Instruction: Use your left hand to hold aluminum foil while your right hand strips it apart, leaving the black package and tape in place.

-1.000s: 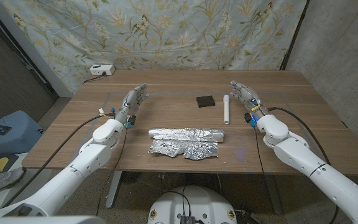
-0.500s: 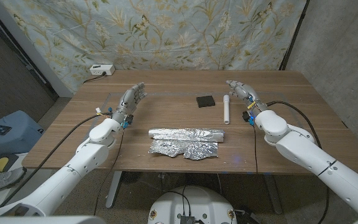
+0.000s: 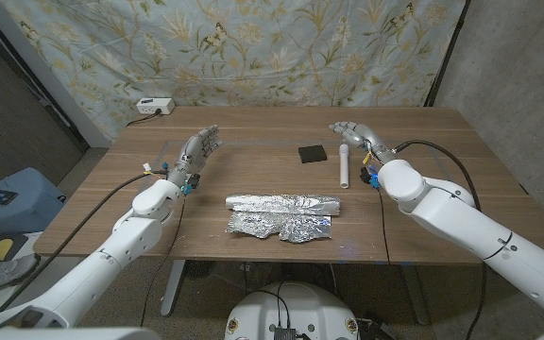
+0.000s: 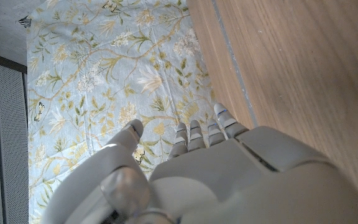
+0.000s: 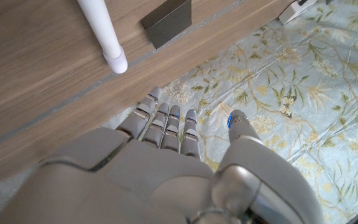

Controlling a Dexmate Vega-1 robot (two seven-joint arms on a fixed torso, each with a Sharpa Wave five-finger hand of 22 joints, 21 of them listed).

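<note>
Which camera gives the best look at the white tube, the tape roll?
The head view: the whole white tube lies on the table beside the black package, clear of the right hand. The right wrist view catches just one end of it. The left wrist view looks at bare wood and curtain.

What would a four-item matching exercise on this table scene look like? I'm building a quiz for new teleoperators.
Things:
1. aluminum foil
2. black package
3. white tube
4. left robot hand

Descriptions:
A. small dark square at the table's far middle
B. crumpled silver sheet near the front edge
C. open, holding nothing, above the table's left part
D. slim cylinder lying right of the dark square

Pairs: 1-B, 2-A, 3-D, 4-C
</note>
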